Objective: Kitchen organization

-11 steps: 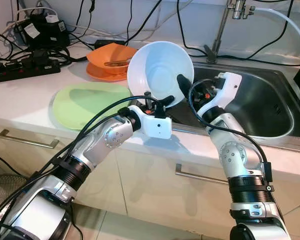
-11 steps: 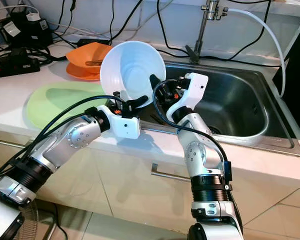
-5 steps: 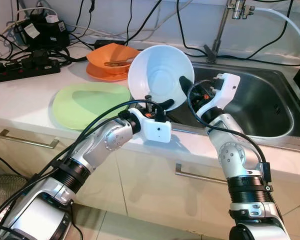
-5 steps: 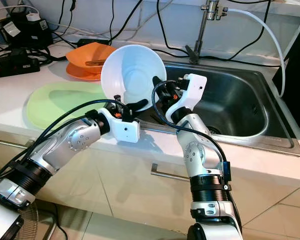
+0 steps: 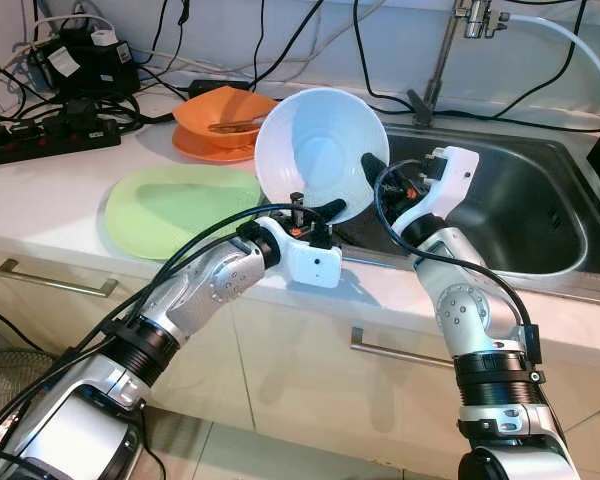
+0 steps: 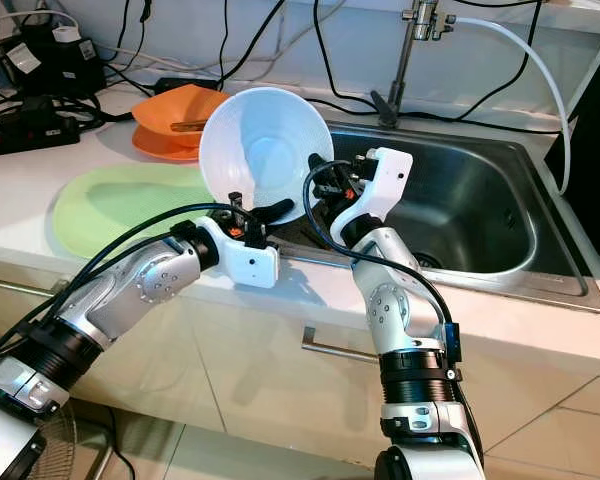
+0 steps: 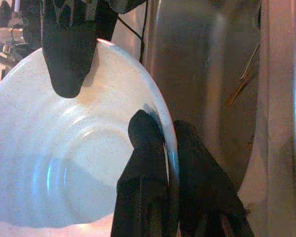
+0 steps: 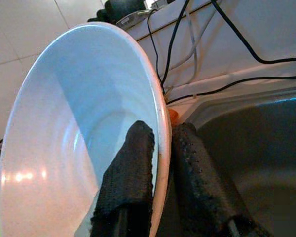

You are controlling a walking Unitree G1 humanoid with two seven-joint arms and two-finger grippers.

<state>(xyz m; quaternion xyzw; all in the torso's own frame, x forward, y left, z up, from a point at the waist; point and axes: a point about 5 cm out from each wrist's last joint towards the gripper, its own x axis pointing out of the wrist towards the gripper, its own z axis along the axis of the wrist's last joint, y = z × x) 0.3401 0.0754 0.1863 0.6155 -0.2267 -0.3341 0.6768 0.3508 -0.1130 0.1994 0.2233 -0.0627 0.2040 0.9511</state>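
1. Basically, the stainless steel sink basin (image 5: 520,215) is set into the white tabletop (image 5: 50,200); the bowl hangs in the air over the sink's left rim, likely mid-transfer between sink and tabletop.
2. Pale green flat plate (image 5: 175,205) lies on the tabletop left of the sink, bare. Looks like a candidate drop spot, just a guess.
3. Large white round ceramic bowl (image 5: 320,150) is tipped steeply on edge, cavity facing the robot. Two-point hold on the rim probably keeps it from swinging.
4. Orange bowl on an orange plate (image 5: 220,120) sits behind the green plate, something brown inside it.
5. Left gripper (image 7: 160,148) pinches the bowl's lower rim: one finger inside, one outside, closed down to wall thickness.
6. Right gripper (image 8: 160,163) clamps the rim's right side the same way, the wall sandwiched between its fingers (image 8: 130,168), nearly closed.
7. Both grips are at the rim only; nothing supports the base.
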